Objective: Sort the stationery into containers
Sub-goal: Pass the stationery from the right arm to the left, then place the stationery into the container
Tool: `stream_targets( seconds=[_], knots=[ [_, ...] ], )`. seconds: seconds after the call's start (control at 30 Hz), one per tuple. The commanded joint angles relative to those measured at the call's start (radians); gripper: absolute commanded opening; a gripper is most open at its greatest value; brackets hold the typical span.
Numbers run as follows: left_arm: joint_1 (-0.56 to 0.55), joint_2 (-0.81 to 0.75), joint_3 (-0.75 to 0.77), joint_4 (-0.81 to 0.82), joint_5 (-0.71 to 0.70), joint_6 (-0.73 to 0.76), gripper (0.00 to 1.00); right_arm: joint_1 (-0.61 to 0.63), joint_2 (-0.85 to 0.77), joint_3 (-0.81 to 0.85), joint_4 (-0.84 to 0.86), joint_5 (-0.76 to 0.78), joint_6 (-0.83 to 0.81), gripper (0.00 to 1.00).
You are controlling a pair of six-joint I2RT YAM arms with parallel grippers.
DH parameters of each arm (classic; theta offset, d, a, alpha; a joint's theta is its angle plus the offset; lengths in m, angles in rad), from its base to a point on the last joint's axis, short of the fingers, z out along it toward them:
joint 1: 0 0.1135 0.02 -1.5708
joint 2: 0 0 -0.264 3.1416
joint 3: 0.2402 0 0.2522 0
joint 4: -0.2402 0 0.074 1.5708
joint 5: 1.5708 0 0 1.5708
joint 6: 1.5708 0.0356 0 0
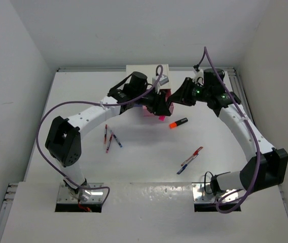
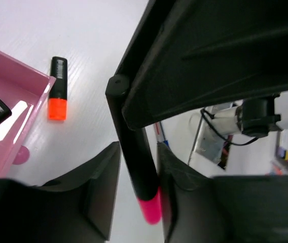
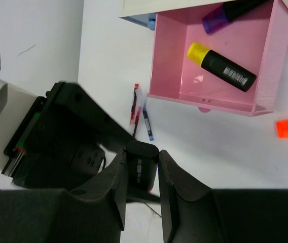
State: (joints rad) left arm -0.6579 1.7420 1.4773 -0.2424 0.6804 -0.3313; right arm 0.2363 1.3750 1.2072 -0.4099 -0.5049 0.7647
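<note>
Right gripper clenches and left gripper is closing on one pink highlighter [image 2: 146,190] at 6 o'clock of our pink drawer [image 3: 268,66]; two highlighters inside, orange highlighter [image 1: 178,123] and pens [image 1: 190,160] remain on the table [image 1: 149,167].

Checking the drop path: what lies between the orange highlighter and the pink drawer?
Nothing; in the left wrist view bare table separates the orange highlighter from the pink drawer.

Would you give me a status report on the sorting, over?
Left gripper still closing and right gripper shut on pink highlighter. Pink drawer open. Orange highlighter loose on table. Nothing blocks drawer.
</note>
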Motion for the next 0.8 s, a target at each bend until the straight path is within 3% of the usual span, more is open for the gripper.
stream_targets(
  seconds=[0.0,0.03,0.07,0.13,0.23,0.27,0.3,0.5,0.77],
  knots=[
    [0.004,-0.006,0.038,0.017,0.002,0.003,0.38,0.006,-0.025,0.034,0.031,-0.011,0.028,0.00],
    [0.015,-0.007,0.044,0.015,0.002,0.005,0.33,0.003,-0.027,0.031,0.031,-0.014,0.028,0.02],
    [0.021,-0.006,0.049,0.008,0.004,0.009,0.25,-0.008,-0.034,0.026,0.029,-0.017,0.030,0.17],
    [0.049,-0.006,0.080,-0.014,-0.001,0.043,0.20,-0.032,-0.042,0.022,0.025,-0.015,0.012,0.34],
    [0.096,0.017,0.193,-0.118,-0.031,0.159,0.15,-0.118,-0.048,0.017,0.006,-0.035,-0.072,0.48],
    [0.107,0.049,0.239,-0.212,-0.045,0.263,0.15,-0.168,-0.047,0.011,0.006,-0.062,-0.109,0.52],
    [0.124,0.069,0.344,-0.263,-0.083,0.314,0.14,-0.195,-0.045,0.009,0.002,-0.076,-0.146,0.55],
    [0.107,0.327,0.771,-0.672,-0.238,0.658,0.22,-0.310,0.002,0.020,-0.101,-0.113,-0.490,0.57],
    [0.040,0.410,0.758,-0.719,-0.372,0.788,0.23,-0.344,-0.033,-0.038,-0.069,-0.073,-0.651,0.53]
  ],
)
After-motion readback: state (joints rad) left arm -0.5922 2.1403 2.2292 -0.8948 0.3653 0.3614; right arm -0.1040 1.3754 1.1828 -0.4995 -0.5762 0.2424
